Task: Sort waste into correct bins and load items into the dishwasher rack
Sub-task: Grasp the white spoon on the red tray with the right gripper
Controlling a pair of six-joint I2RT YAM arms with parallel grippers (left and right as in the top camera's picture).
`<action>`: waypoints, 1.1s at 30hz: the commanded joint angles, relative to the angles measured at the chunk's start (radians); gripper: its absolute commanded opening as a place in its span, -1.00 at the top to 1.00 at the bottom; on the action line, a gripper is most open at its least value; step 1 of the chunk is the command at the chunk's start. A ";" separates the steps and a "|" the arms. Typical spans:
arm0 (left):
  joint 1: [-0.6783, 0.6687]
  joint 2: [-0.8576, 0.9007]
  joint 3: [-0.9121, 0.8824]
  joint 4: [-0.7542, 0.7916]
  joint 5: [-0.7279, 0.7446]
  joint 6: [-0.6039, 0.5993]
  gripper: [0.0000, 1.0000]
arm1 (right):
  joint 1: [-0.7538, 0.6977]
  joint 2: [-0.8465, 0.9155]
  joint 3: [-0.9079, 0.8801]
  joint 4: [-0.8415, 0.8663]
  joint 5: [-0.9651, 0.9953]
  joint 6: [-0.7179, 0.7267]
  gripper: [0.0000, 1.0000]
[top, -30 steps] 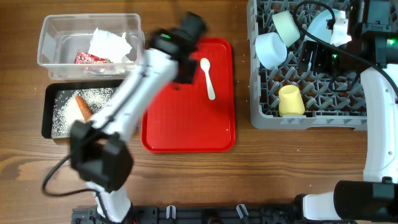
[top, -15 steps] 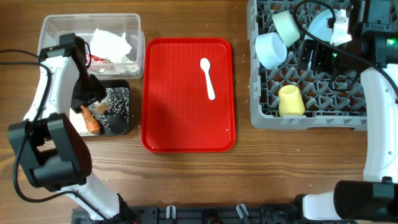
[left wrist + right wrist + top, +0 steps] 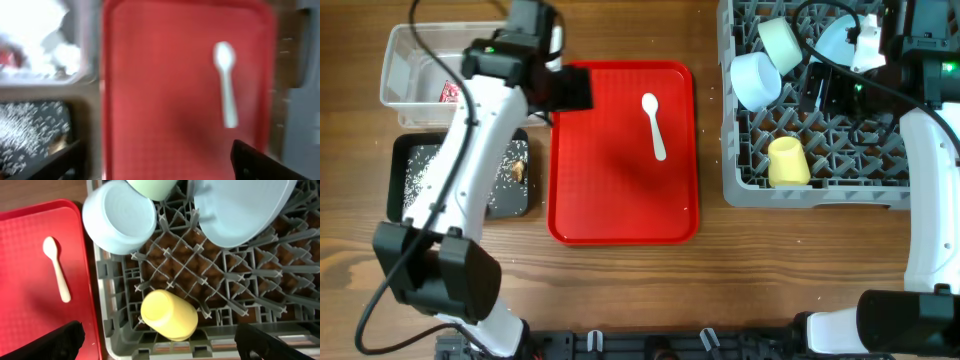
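My left gripper [image 3: 575, 90] hovers open over the upper left corner of the red tray, holding nothing; its view is blurred, with its gripper [image 3: 157, 162] above bare red surface. The white spoon [image 3: 654, 126] [image 3: 226, 85] lies on that tray. The clear tub [image 3: 398, 62] holds tissue [image 3: 30, 30] and a red wrapper [image 3: 450, 92]. The black tray [image 3: 398, 150] holds rice [image 3: 420, 175] and a brown lump [image 3: 518, 170]. The dishwasher rack [image 3: 820, 192] holds a blue bowl [image 3: 756, 80], a green bowl [image 3: 781, 41], a plate [image 3: 240, 207] and a yellow cup [image 3: 785, 160]. My right gripper [image 3: 162, 347] is open above the cup [image 3: 167, 315].
The red serving tray [image 3: 620, 190] lies between the bins and the rack. My left arm [image 3: 470, 170] crosses over the black tray and hides part of it. The right arm [image 3: 925, 170] runs along the rack's right side.
The left arm swung to the black tray, opened its jaws, then swung back up over the red tray's corner. A brown lump now lies in the black tray. The right arm is still.
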State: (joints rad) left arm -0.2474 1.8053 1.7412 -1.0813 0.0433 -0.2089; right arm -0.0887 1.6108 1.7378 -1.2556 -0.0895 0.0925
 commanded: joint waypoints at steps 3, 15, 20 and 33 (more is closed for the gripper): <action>-0.101 -0.023 0.133 0.026 -0.057 -0.011 -0.89 | 0.015 0.011 0.001 0.134 -0.331 0.013 -0.99; 0.161 0.057 0.159 -0.140 -0.067 -0.214 -0.99 | 0.456 0.238 0.001 0.608 -0.171 0.334 -0.85; 0.253 0.057 0.159 -0.240 -0.098 -0.209 -0.99 | 0.583 0.467 0.001 0.727 0.066 0.309 -0.73; 0.269 0.057 0.159 -0.240 -0.085 -0.208 -0.99 | 0.582 0.738 0.001 0.766 0.076 0.169 -0.68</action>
State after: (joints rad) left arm 0.0208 1.8923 1.8832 -1.3209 -0.0402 -0.4065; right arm 0.4942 2.2986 1.7370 -0.5106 -0.0372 0.2821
